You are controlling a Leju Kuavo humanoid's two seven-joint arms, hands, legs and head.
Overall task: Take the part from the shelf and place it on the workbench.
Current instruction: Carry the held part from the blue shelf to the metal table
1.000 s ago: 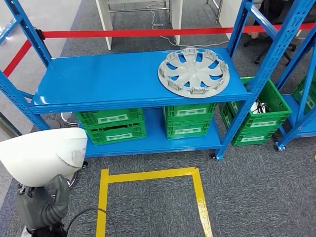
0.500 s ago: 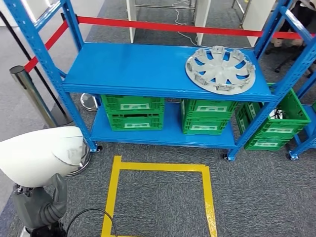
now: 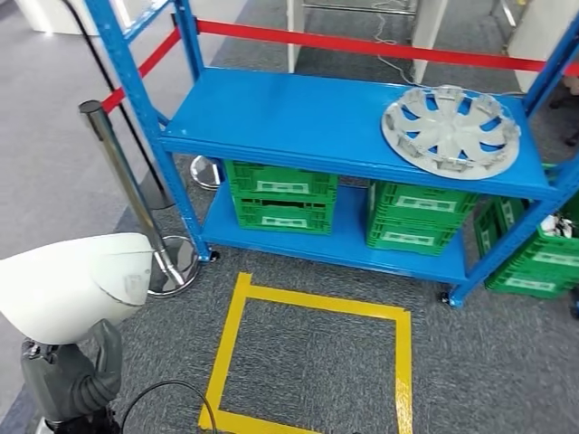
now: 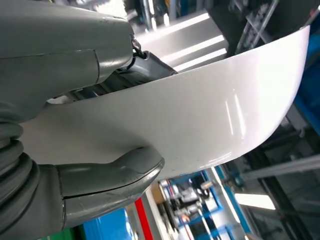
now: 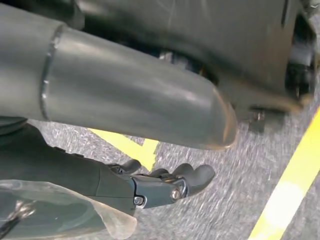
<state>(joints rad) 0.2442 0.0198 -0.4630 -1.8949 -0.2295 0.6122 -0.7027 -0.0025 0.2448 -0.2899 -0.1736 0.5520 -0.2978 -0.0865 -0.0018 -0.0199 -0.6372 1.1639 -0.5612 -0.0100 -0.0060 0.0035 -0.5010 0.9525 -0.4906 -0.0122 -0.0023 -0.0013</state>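
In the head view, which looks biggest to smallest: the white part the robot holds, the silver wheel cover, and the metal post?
1. White part, though it sits nearest the camera, which inflates it.
2. Wheel cover.
3. Metal post, long but thin.

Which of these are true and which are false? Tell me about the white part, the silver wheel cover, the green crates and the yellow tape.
1. The left robot hand holds the white part. True.
2. The silver wheel cover lies on the floor. False: it lies on the blue shelf, on its top level.
3. The green crates sit on the lower level. True.
4. The yellow tape marks a circle. False: it marks a square outline on the carpet.
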